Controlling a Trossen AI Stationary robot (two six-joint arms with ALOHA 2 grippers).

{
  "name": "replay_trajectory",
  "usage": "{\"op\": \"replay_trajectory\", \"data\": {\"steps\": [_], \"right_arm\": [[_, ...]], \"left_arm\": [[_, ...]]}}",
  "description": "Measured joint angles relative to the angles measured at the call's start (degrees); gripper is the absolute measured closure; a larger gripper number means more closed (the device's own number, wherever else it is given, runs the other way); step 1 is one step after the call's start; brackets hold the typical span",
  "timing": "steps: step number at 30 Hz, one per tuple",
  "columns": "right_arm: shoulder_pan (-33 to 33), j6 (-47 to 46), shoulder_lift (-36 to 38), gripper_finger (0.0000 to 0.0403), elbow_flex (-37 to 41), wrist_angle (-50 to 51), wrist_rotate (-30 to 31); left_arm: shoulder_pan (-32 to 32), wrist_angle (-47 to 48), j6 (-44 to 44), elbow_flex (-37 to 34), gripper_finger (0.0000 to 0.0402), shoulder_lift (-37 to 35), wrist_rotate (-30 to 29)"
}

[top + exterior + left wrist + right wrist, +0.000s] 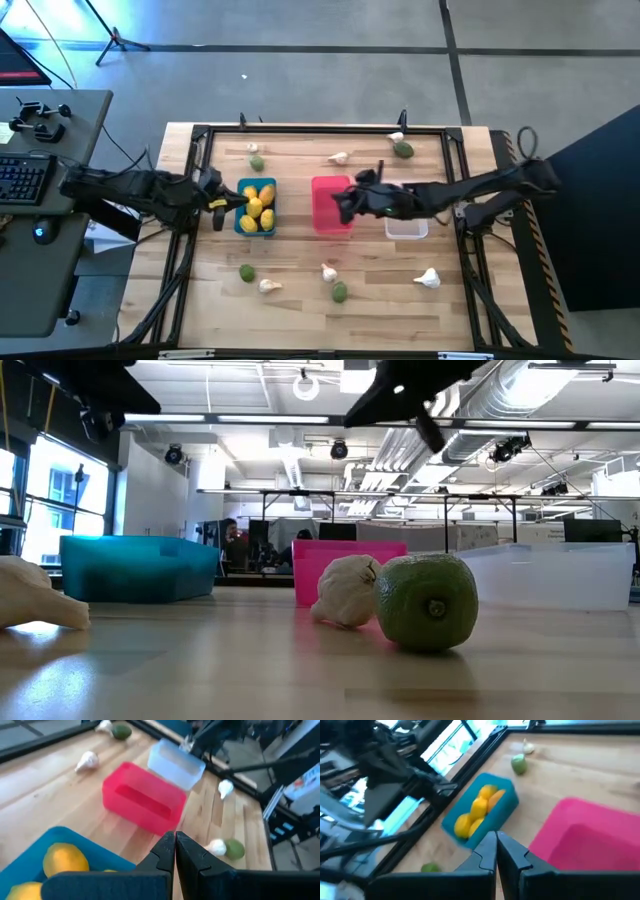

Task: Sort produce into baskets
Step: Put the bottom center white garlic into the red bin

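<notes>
The blue basket point(256, 206) holds several yellow mangoes point(254, 207). The pink-red basket point(330, 204) and the translucent white basket point(406, 227) stand to its right, both with nothing showing inside. Garlic bulbs point(338, 157) and green fruits point(403, 149) lie loose on the table's far part. More lie near the front, among them a garlic bulb point(345, 591) beside a green fruit point(428, 601). My left gripper point(175, 841) is shut and empty, over the blue basket's left edge. My right gripper point(496, 841) is shut and empty, over the pink-red basket.
A black metal frame point(300, 130) runs round the table top. Loose pieces near the front edge: a green fruit point(246, 271), garlic point(268, 285), garlic point(328, 271), a green fruit point(340, 291) and garlic point(428, 278). A desk with a keyboard point(25, 180) stands left of the table.
</notes>
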State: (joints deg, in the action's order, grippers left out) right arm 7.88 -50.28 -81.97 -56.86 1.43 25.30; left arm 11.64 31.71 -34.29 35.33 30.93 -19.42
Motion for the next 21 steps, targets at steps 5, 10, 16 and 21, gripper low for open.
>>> {"op": "replay_trajectory", "data": {"steps": [5,10,16,21], "right_arm": [[4.73,-2.76,6.35,0.0403,1.65,10.92,0.83],[8.97,-4.01,12.33,0.0403,0.78,27.89,-1.37],[11.09,-0.01,20.11,0.0403,0.76,39.83,-5.93],[11.21,5.53,25.29,0.0403,0.73,43.72,-6.67]], "left_arm": [[0.0,-2.96,1.39,0.0,0.0401,6.29,4.34],[-0.02,-12.13,3.5,0.0,0.0402,15.69,10.32],[0.15,-25.84,2.36,0.33,0.0401,29.32,20.07],[1.86,-27.23,7.55,6.78,0.0401,41.36,20.17]]}}
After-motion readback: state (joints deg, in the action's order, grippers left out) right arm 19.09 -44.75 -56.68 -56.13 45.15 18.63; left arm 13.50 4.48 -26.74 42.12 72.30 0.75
